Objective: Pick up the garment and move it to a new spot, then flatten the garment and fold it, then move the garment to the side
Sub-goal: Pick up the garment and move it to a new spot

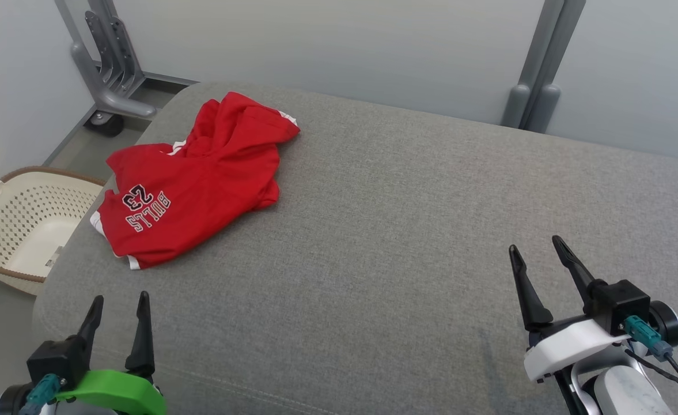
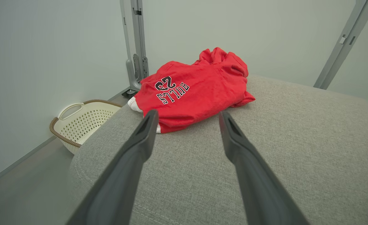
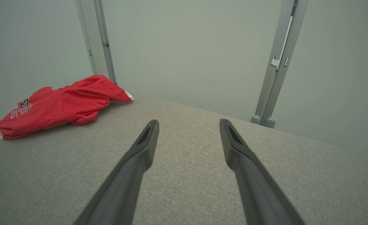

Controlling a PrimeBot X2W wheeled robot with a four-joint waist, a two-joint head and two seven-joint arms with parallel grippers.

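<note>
Bunched garment hugs the cushion edge, bare room to its right, folds hidden; left gripper and right gripper released.

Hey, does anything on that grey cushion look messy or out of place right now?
The red jersey lies crumpled near the far left corner of the grey cushion, its top bunched and folded over itself, a white-trimmed edge reaching the left edge near the basket. Nothing looks spilled or damaged.
</note>
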